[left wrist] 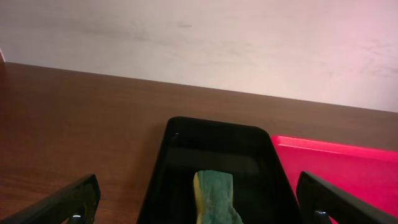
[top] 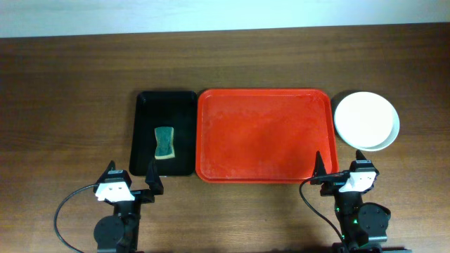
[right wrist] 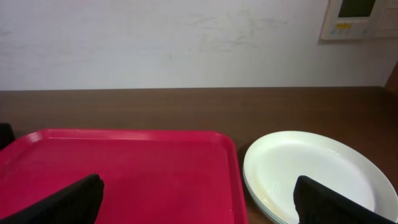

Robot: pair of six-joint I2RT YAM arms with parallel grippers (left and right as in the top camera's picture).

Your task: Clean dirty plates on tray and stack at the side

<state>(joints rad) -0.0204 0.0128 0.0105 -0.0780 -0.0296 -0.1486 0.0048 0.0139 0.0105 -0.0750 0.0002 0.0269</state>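
The red tray point(top: 264, 133) lies in the middle of the table with nothing on it; it also shows in the right wrist view point(right wrist: 124, 168) and at the right edge of the left wrist view point(left wrist: 348, 165). The plates point(top: 365, 120) sit stacked on the table just right of the tray, white one on top, with pale rims showing beneath it in the right wrist view point(right wrist: 311, 171). My left gripper point(top: 131, 184) is open and empty at the front left, before the black tray. My right gripper point(top: 342, 173) is open and empty at the front right, near the tray's front right corner.
A narrow black tray point(top: 148, 112) lies against the red tray's left side and holds a green and yellow sponge point(top: 164, 142), also seen in the left wrist view point(left wrist: 214, 196). A wall runs behind the table's far edge.
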